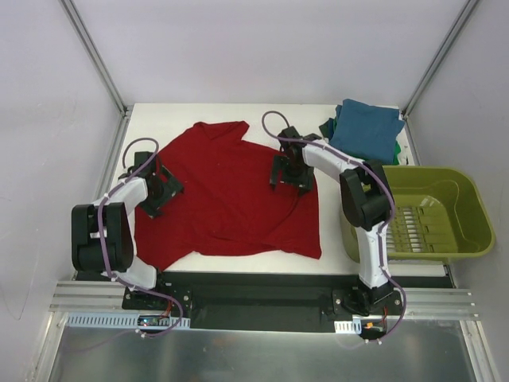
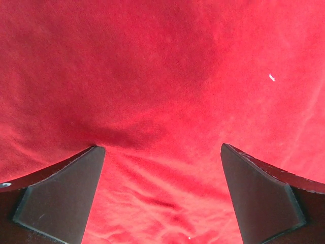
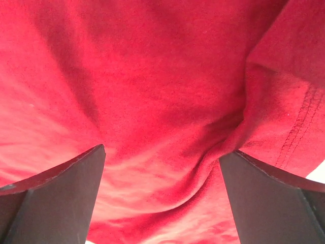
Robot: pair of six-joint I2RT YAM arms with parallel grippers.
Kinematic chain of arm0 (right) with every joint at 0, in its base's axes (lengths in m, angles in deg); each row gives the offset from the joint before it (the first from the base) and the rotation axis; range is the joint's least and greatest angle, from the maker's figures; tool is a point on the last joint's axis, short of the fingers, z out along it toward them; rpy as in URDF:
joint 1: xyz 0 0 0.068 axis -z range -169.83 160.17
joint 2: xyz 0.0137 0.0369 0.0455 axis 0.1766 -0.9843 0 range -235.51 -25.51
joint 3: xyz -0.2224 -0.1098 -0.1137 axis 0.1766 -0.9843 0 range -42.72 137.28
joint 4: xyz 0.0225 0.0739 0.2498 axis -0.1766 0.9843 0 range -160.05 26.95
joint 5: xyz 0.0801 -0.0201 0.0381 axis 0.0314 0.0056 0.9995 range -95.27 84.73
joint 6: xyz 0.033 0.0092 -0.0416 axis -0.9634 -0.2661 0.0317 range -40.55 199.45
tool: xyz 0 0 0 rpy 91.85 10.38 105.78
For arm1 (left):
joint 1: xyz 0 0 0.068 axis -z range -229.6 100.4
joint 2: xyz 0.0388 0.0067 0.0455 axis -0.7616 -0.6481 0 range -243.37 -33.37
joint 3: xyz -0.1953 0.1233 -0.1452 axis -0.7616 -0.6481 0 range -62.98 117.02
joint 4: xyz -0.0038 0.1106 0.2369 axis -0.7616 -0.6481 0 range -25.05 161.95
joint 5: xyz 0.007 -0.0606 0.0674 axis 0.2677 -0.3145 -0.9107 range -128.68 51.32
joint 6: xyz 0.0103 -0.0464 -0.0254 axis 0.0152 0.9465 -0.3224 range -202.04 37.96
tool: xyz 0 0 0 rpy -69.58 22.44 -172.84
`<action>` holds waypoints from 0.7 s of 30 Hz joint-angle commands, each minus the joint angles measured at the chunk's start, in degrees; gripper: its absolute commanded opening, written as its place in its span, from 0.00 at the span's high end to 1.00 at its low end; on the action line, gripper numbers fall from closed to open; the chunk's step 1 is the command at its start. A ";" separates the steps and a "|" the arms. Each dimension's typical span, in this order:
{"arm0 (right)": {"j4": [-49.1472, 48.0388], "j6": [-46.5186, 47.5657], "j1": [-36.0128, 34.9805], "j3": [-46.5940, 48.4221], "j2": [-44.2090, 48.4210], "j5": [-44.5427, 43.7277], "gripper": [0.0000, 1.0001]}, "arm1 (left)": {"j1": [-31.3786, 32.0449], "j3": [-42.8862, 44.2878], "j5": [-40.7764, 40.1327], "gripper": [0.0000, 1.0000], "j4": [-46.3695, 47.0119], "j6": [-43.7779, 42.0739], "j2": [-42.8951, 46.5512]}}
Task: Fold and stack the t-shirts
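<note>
The dark red t-shirt (image 1: pixel 231 191) lies on the counter (image 1: pixel 159 119), seemingly soft, light, limp; left jaws and right jaws hang spread over it; a hemmed edge probably suits pinching best.

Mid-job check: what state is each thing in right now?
Red t-shirt: unfolded, spread on the table, wrinkled.
Teal-blue t-shirt: folded, on top at the far right.
Green t-shirt: folded, beneath the teal-blue one.
Basket: upright, empty.
Left hand: open, low over the red t-shirt.
Right hand: open, low over the red t-shirt.
</note>
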 commanded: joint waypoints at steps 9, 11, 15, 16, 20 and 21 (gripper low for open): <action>3.48 12.33 6.37 34.81 -18.39 5.45 0.03 | -1.77 20.59 0.72 0.01 -0.63 -1.31 -16.26; 2.18 13.92 6.11 34.66 -15.85 6.41 0.03 | -1.77 22.36 3.19 0.01 -1.16 -1.66 -15.13; -0.99 20.49 3.74 25.12 -3.13 5.99 0.03 | -1.77 19.12 3.56 0.01 -1.16 -2.63 -6.53; -1.78 21.30 2.00 23.08 -0.74 5.02 0.03 | -1.77 16.50 3.29 0.01 -1.25 -2.98 -1.72; -4.07 21.49 -2.58 10.43 13.48 -1.56 0.03 | -1.77 7.00 1.71 0.01 -1.95 -3.16 12.71; -4.16 20.62 -4.25 8.14 15.61 -2.80 0.03 | -1.77 4.80 0.93 0.01 -2.39 -2.81 15.79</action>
